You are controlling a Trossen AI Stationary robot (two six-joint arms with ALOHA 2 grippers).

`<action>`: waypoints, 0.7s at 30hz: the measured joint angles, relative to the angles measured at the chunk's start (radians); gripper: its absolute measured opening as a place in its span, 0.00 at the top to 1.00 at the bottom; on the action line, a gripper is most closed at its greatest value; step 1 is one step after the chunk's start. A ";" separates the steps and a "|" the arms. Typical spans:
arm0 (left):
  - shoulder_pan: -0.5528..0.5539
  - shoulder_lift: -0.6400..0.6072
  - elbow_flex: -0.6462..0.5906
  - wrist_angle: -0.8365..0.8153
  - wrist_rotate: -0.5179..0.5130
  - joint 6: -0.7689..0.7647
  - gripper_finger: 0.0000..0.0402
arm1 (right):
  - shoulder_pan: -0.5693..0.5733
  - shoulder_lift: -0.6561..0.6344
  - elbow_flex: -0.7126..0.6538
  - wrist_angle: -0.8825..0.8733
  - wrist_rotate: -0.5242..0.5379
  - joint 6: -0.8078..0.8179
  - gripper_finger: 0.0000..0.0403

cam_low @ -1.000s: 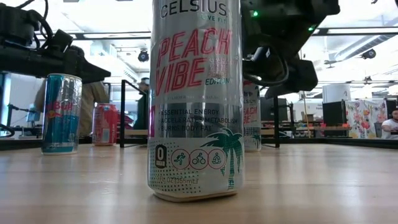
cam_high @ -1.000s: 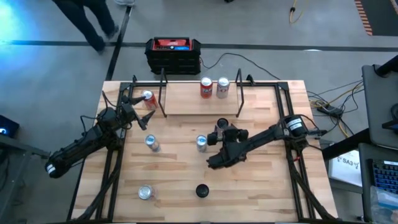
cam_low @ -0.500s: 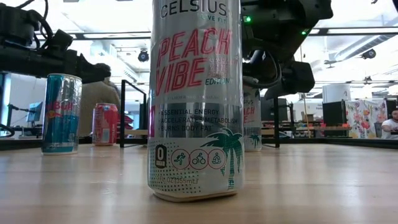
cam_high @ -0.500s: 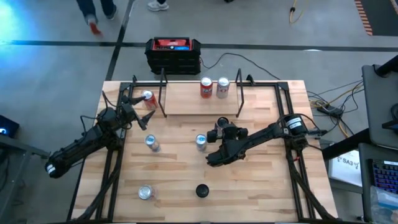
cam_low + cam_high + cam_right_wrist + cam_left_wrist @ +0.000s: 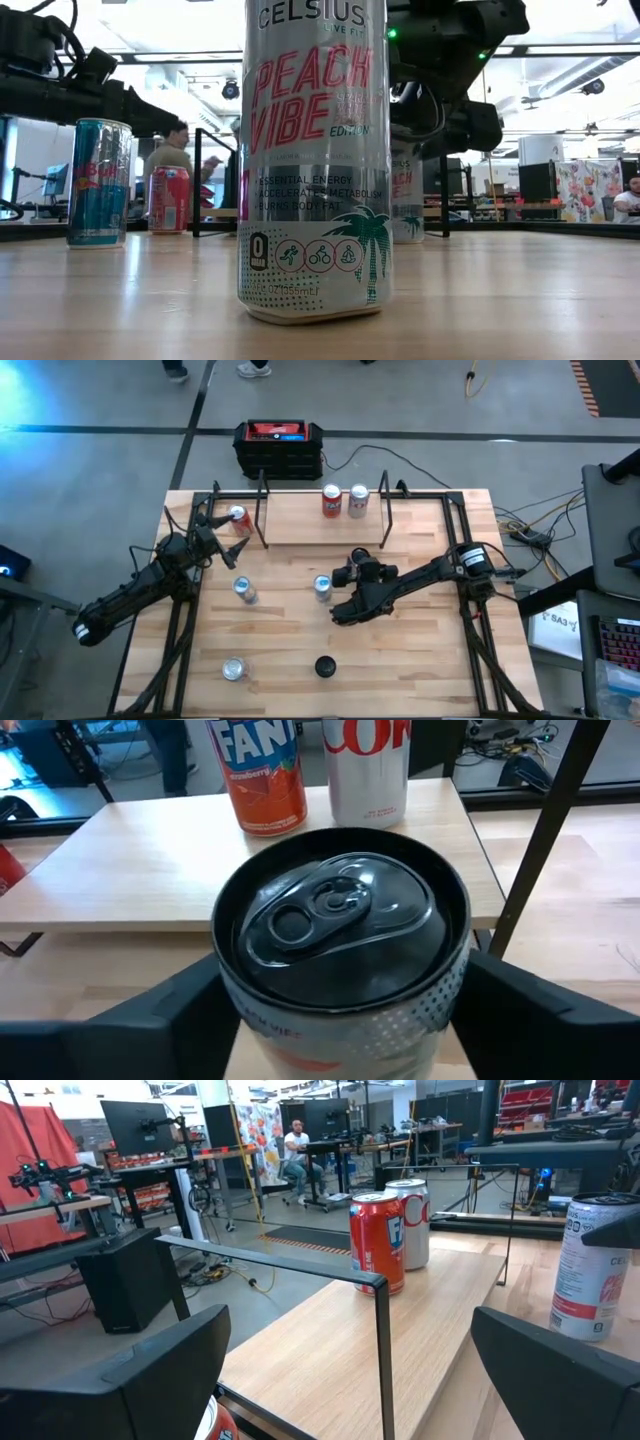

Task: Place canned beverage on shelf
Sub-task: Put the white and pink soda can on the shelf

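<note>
Slatted wooden counter, cans scattered, shelf at its far edge.
Left tool hovers with fingers apart beside a red can, left of the shelf. Right tool straddles the Celsius can in front of the shelf, fingers flanking it; contact unclear. A Fanta can and silver can stand on the shelf.

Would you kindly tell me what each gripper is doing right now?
Left gripper: open, empty, beside the red can.
Right gripper: jaws either side of a Celsius can; grip cannot be told.
</note>
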 joint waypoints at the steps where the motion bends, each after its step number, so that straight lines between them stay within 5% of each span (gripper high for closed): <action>1: 0.000 0.000 0.000 0.000 0.000 0.000 0.01 | 0.000 0.000 0.000 0.000 -0.001 -0.001 0.33; 5: 0.000 0.000 0.000 0.000 0.000 0.000 0.01 | 0.000 0.000 0.000 0.009 -0.003 -0.011 0.40; 21: 0.000 0.000 0.000 0.000 0.000 0.000 0.01 | 0.000 0.000 0.031 0.039 -0.021 -0.078 0.37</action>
